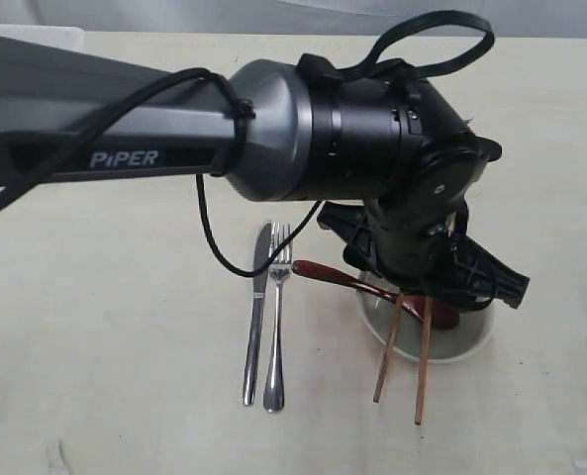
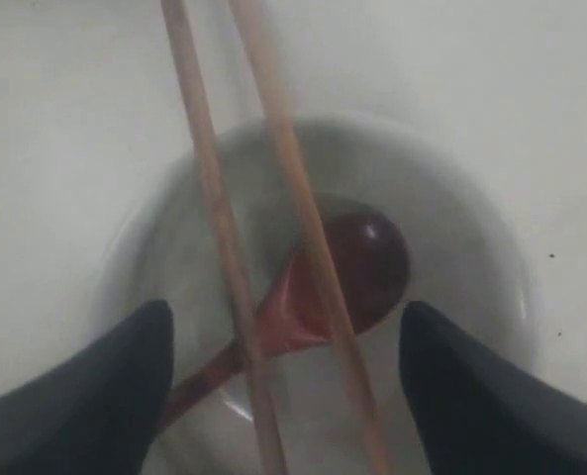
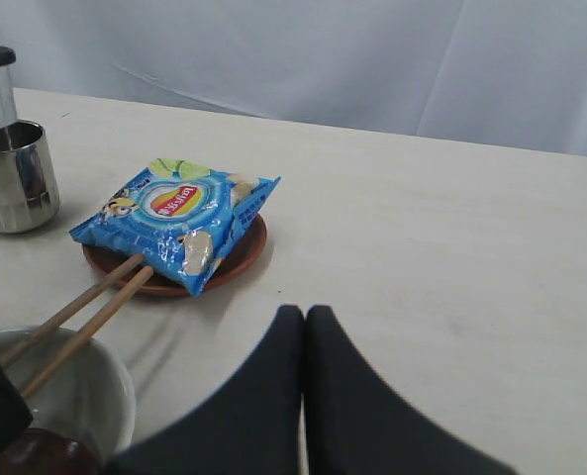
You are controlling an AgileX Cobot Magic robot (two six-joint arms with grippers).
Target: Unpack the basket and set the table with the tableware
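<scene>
Lowering and closing on the chopsticks comes next in this step: the left gripper [image 2: 285, 332] hangs over the cream bowl [image 2: 471, 218], at lower right of the exterior view, its fingers spread wide and gripping nothing. The wooden chopsticks [image 2: 214, 198] lie untouched between them, across the rim above the wooden spoon [image 2: 372, 257]. The right gripper [image 3: 305, 332] is pressed closed and empty; the left arm [image 1: 273, 129] hides much of the bowl, and the basket is nowhere clearly visible.
</scene>
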